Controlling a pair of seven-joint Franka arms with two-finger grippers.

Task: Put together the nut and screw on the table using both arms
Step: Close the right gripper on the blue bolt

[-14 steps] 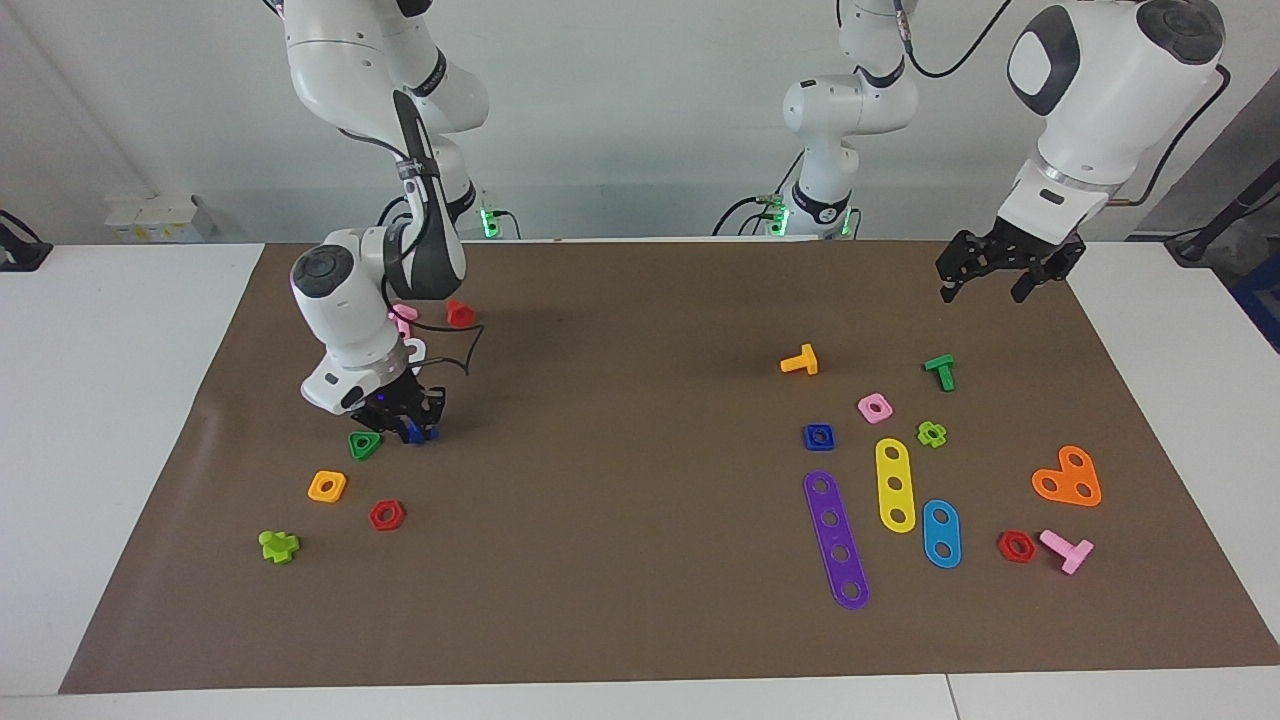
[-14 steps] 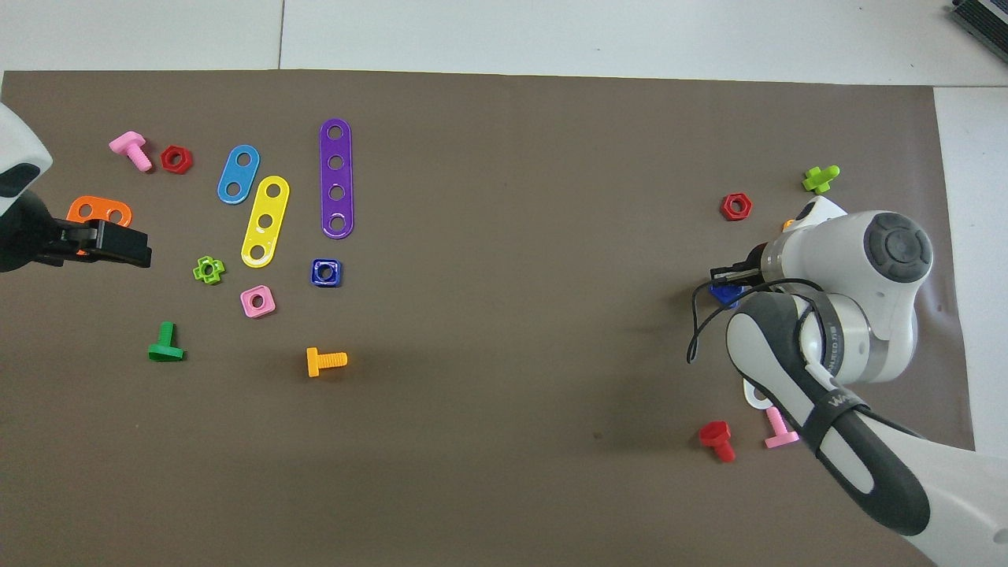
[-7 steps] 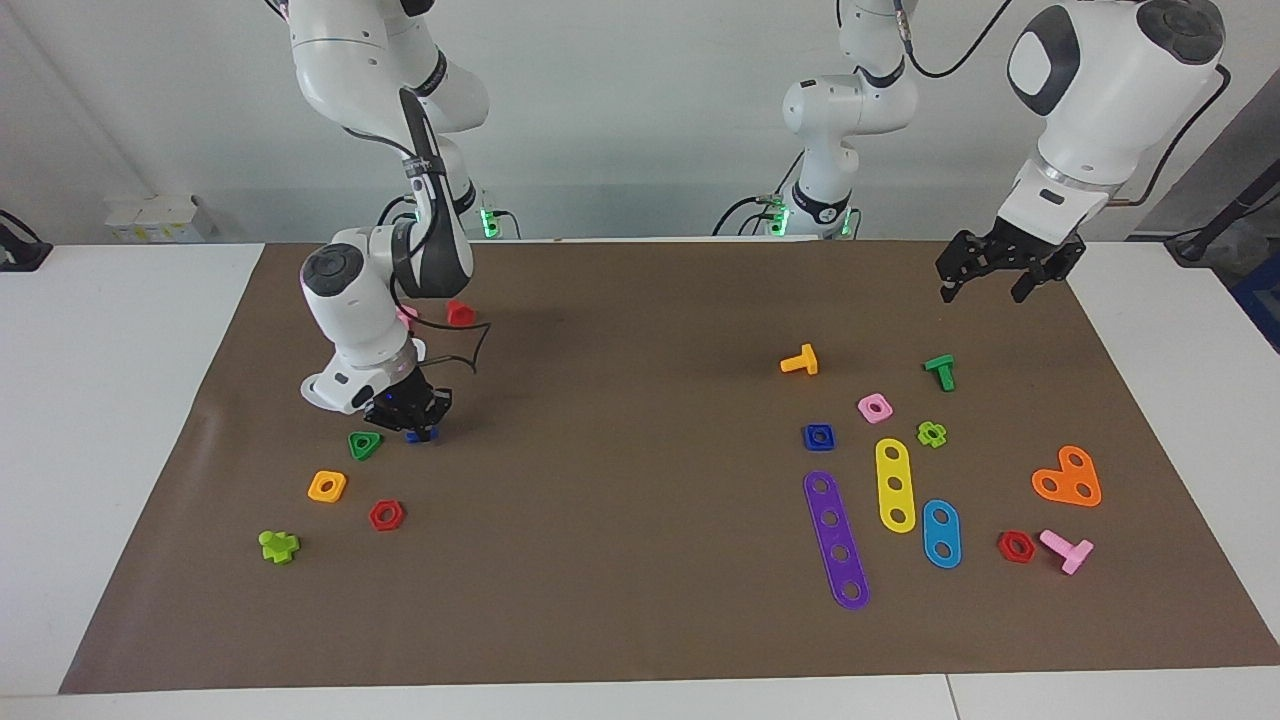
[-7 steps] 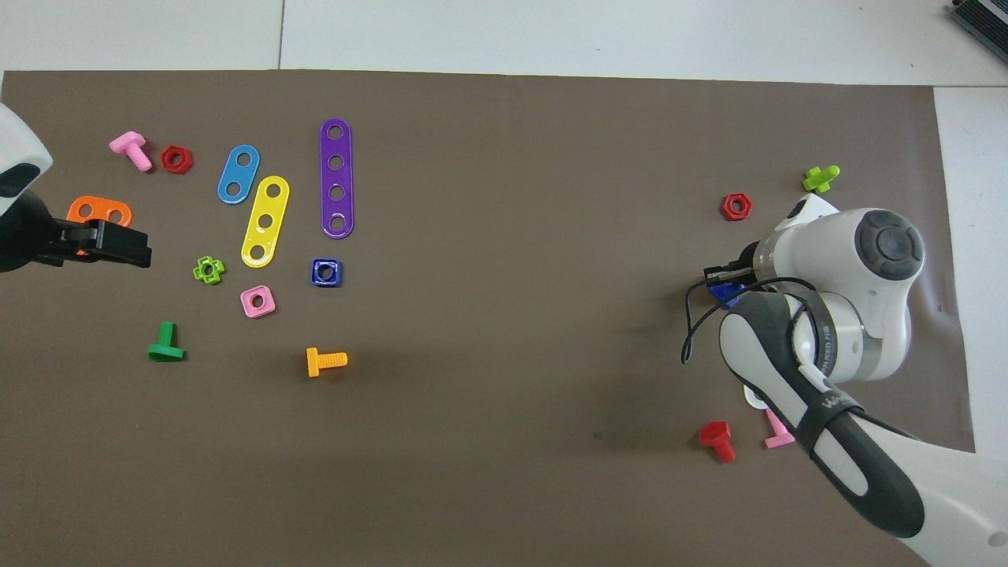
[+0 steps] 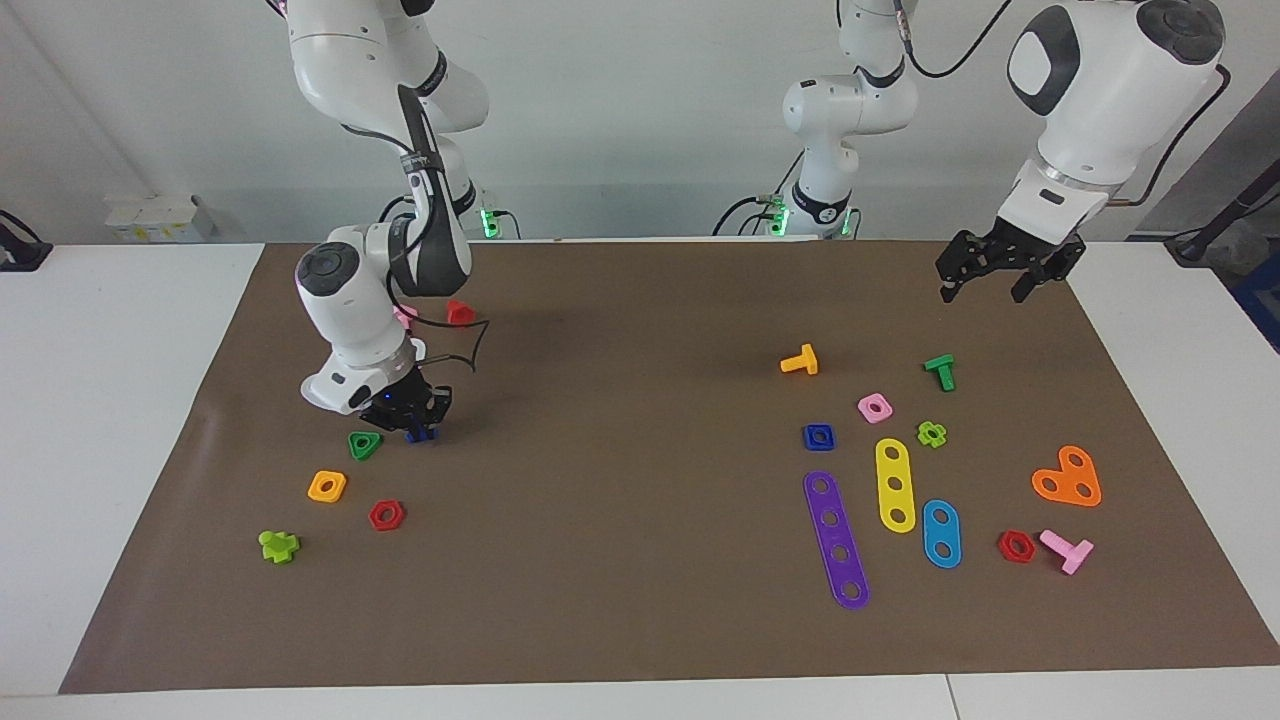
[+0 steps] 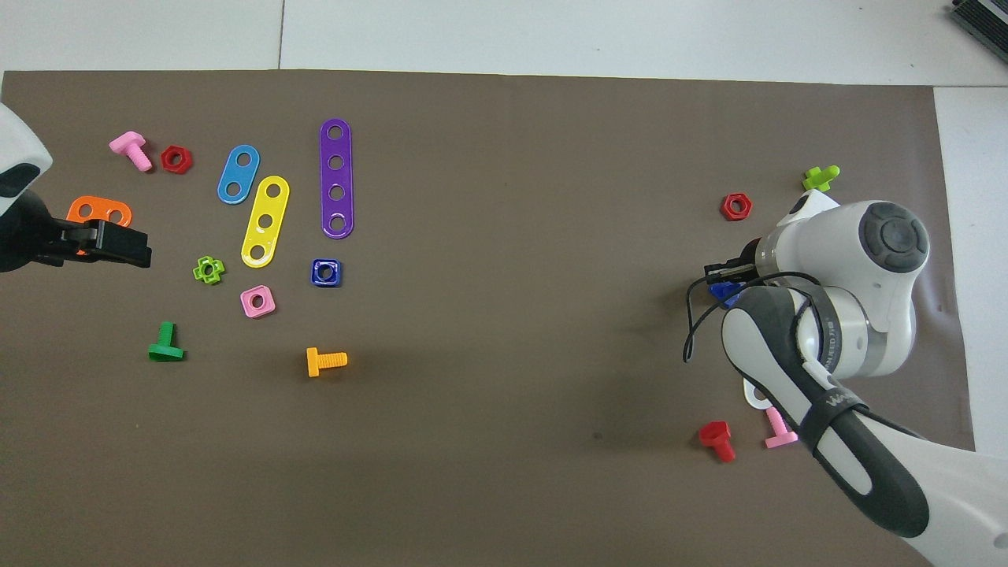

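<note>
The dark-blue screw stands on the brown mat of the table, toward the right arm's end, beside a green triangular nut. My right gripper is low over the screw and right at it; most of the screw is hidden under the hand in the overhead view. The dark-blue square nut lies flat on the mat toward the left arm's end, with nothing touching it. My left gripper hangs open and holds nothing, waiting above the mat's corner at that end.
Around the right gripper lie an orange square nut, a red hex nut and a lime cross piece. Near the blue nut are a pink square nut, an orange bolt, and purple and yellow strips.
The right arm's wrist has shifted a little and tilted over the screw, while its gripper has stayed at the screw. The screw, the nut and the left arm have not moved.
</note>
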